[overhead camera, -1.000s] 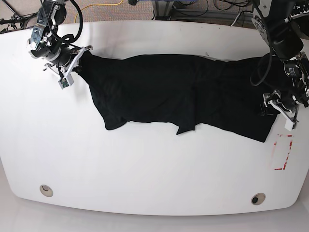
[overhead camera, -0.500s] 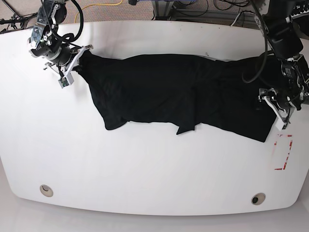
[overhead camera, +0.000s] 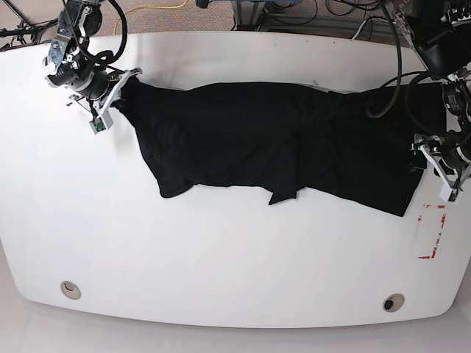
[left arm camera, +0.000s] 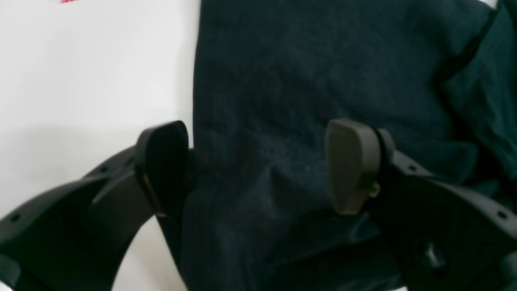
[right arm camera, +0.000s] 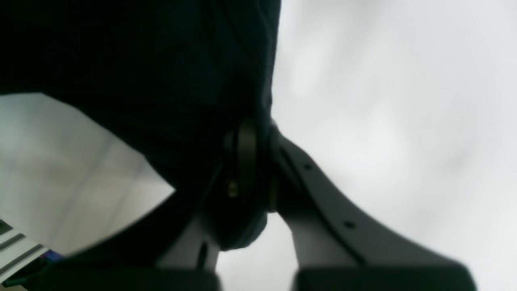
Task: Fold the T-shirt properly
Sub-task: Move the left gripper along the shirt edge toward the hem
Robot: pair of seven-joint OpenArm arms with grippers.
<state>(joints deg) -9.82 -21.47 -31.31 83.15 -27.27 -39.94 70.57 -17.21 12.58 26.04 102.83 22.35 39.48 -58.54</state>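
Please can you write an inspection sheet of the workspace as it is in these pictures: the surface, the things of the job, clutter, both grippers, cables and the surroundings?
Surface: large white rounded table, two round holes near its front edge.
Job's things: plain black cloth T-shirt, lying stretched across the table, wrinkled, not yet folded.
Clutter: red-and-white rectangular marking by the shirt's end.
Grippers: right gripper shut on one end of the T-shirt; left gripper open, jaws standing over the other end's edge.
Cables: black cables hanging from the left arm; more, with a yellow one, on the floor behind.
Surroundings: carpeted floor, equipment behind the table.
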